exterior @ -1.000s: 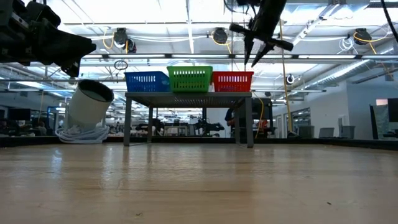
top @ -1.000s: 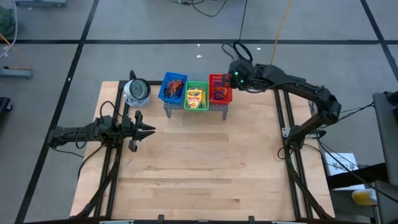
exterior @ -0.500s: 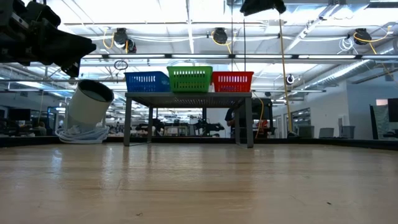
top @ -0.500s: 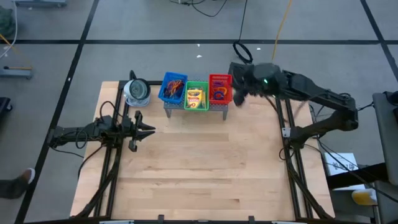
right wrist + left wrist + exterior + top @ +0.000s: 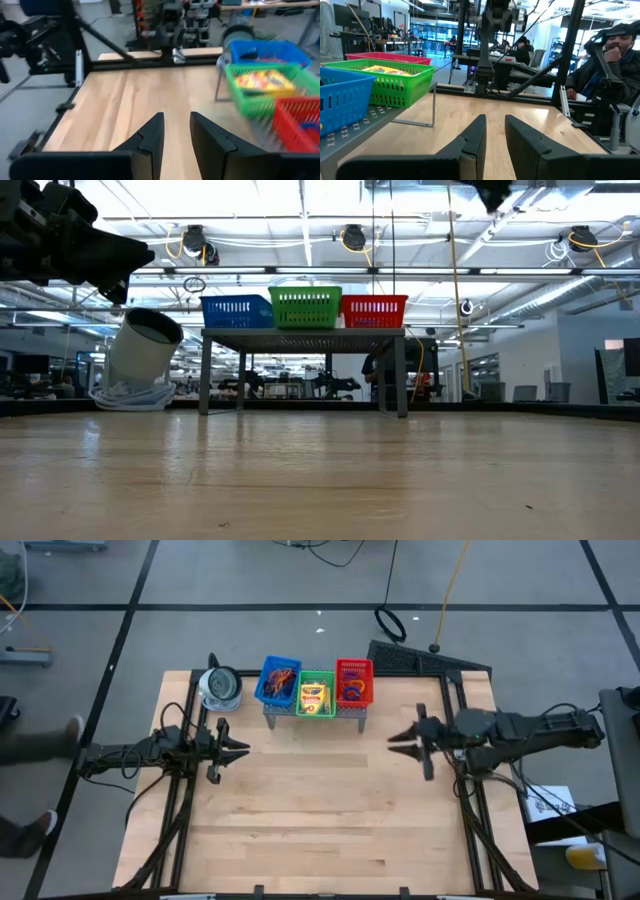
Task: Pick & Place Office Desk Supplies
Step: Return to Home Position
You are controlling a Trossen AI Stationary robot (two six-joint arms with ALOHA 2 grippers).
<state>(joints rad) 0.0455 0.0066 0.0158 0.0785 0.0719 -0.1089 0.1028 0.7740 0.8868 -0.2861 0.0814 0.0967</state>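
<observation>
One wooden table (image 5: 320,830), the largest item; I see no supplies lying loose on its boards.

Two dark arms, one low over each side rail.
- Left gripper (image 5: 495,120): at the table's left edge, aimed inward. Fingers are parted, with nothing between them.
- Right gripper (image 5: 176,117): at the right edge, facing the other. It is likewise released and empty.

One grey perforated shelf (image 5: 303,333), on legs at the middle of the far edge.

Three bins in a row on top of it: blue bin (image 5: 278,681), green bin (image 5: 316,696), red bin (image 5: 354,683).

One round white-grey object (image 5: 219,687), on the table just beside the shelf's blue-bin end.

Contents, smallest last:
- Crayon box (image 5: 314,697): yellow-orange, lying in the green bin.
- Rubber-band loops (image 5: 281,680): a tangle in the blue bin, with more coloured loops in the red one.
- Black clips: too small to make out.

Status, as I judge it: sorting and shelving look complete. Only settling the arms at rest seems left.

Obstructions: none apparent, since the shelf and the round object sit well apart from both grippers.

Bystanders: one person (image 5: 40,745) on the floor off the left side, and another person (image 5: 615,55) seated beyond the right rail. Neither is over the table.
</observation>
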